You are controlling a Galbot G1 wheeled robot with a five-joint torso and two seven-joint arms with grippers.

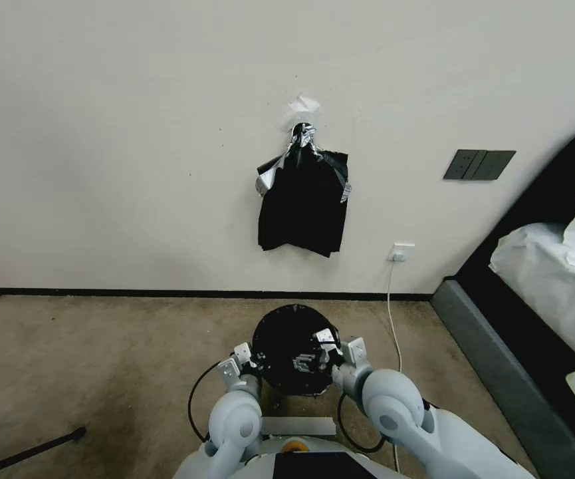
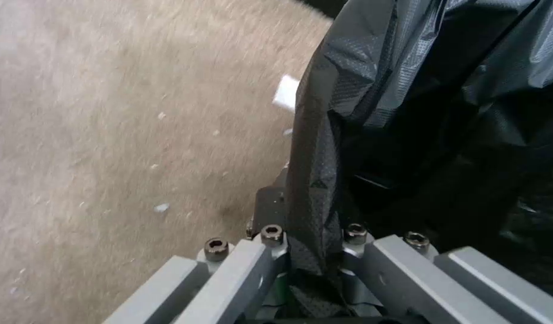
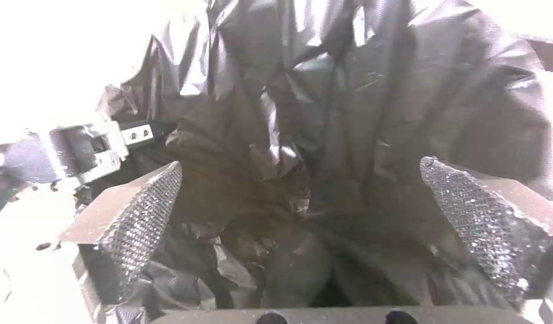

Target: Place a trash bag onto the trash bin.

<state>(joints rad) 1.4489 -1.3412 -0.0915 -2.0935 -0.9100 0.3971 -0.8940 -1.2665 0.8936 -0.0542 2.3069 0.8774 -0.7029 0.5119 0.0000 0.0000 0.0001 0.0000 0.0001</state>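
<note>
The black trash bag point(image 1: 287, 346) is spread as a round dark shape on the carpet just in front of me; the trash bin is hidden under it. My left gripper point(image 1: 248, 360) is at the bag's left edge, and in the left wrist view it point(image 2: 312, 254) is shut on a fold of the crinkled bag point(image 2: 420, 112). My right gripper point(image 1: 318, 351) reaches over the bag's right side. In the right wrist view it point(image 3: 306, 216) stands open, its mesh pads point(image 3: 147, 211) wide apart, with loose bag point(image 3: 348, 112) between and beyond them.
A bundle of black bags point(image 1: 304, 203) hangs on the wall above. A white cable point(image 1: 393, 326) runs from a wall socket down to the carpet at the right. A bed with a grey frame point(image 1: 493, 372) fills the right side. A dark rod point(image 1: 28, 452) lies at the lower left.
</note>
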